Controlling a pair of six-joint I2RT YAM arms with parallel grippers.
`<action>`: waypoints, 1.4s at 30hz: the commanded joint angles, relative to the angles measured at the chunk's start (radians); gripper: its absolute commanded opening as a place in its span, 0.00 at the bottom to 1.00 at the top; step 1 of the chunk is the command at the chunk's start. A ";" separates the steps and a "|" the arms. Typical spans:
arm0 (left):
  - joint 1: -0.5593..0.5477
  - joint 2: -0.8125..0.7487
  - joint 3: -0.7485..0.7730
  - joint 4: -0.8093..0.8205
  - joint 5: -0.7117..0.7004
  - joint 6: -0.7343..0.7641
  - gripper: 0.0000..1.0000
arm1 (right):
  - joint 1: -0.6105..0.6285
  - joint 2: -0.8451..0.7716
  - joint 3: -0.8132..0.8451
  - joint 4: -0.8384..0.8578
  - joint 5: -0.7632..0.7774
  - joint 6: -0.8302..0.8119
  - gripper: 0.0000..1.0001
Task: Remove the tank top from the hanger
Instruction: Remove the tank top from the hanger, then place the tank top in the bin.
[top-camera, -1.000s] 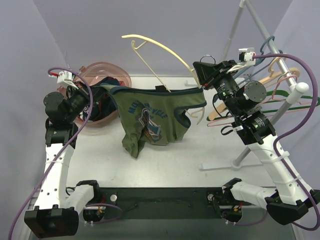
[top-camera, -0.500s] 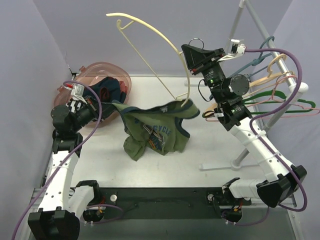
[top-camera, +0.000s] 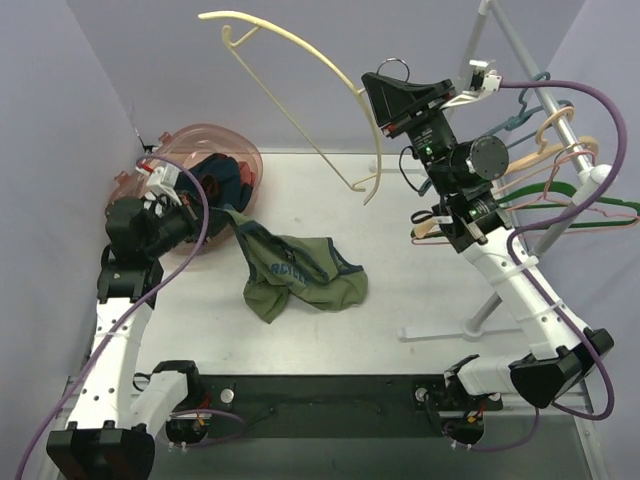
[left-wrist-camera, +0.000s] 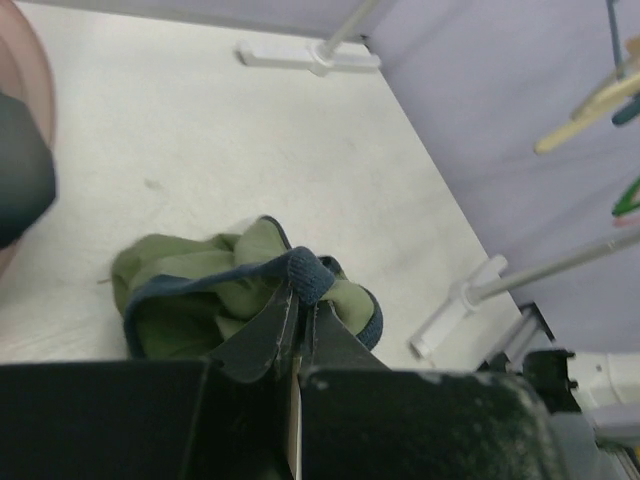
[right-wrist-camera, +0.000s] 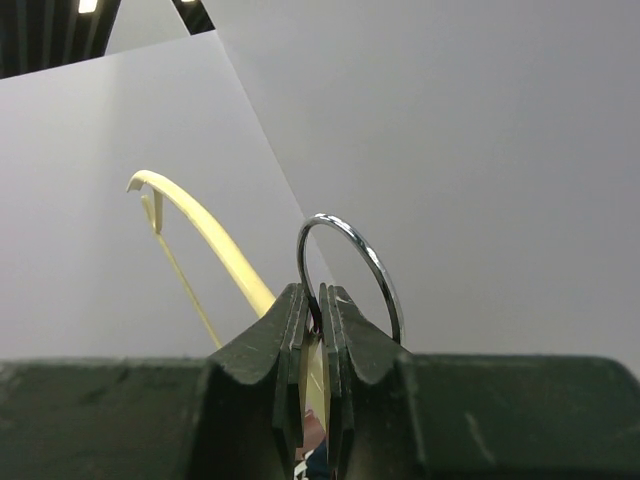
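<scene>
The olive-green tank top (top-camera: 300, 275) with navy trim lies crumpled on the white table, off the hanger. My left gripper (top-camera: 215, 222) is at its left end, shut on a navy strap (left-wrist-camera: 305, 275). In the left wrist view the left gripper (left-wrist-camera: 300, 297) pinches that strap, with green cloth (left-wrist-camera: 190, 300) bunched beyond it. The bare cream hanger (top-camera: 300, 60) hangs high above the table. My right gripper (top-camera: 385, 95) holds it up there. In the right wrist view the right gripper (right-wrist-camera: 318, 298) is shut on the base of the hanger's metal hook (right-wrist-camera: 372, 268), and the cream arm (right-wrist-camera: 215, 245) curves off to the left.
A pink translucent basket (top-camera: 235, 140) holding dark clothes stands at the back left, just behind the left arm. A white garment rack (top-camera: 520, 50) carrying several coloured hangers (top-camera: 560, 170) stands at the right, its foot (top-camera: 440, 333) on the table.
The right gripper raised the hanger up and to the left. The tank top slid off it and dropped onto the table. The left gripper moved lower, still holding the strap.
</scene>
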 joint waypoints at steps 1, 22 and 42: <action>-0.001 0.034 0.247 -0.166 -0.256 0.095 0.00 | 0.003 -0.117 0.002 0.034 -0.059 -0.038 0.00; 0.075 0.698 0.923 -0.361 -0.579 0.204 0.18 | 0.040 -0.461 -0.185 -0.217 -0.386 -0.157 0.00; -0.333 0.173 0.075 -0.135 -0.968 0.149 0.80 | 0.101 -0.490 -0.254 -0.208 -0.368 -0.186 0.00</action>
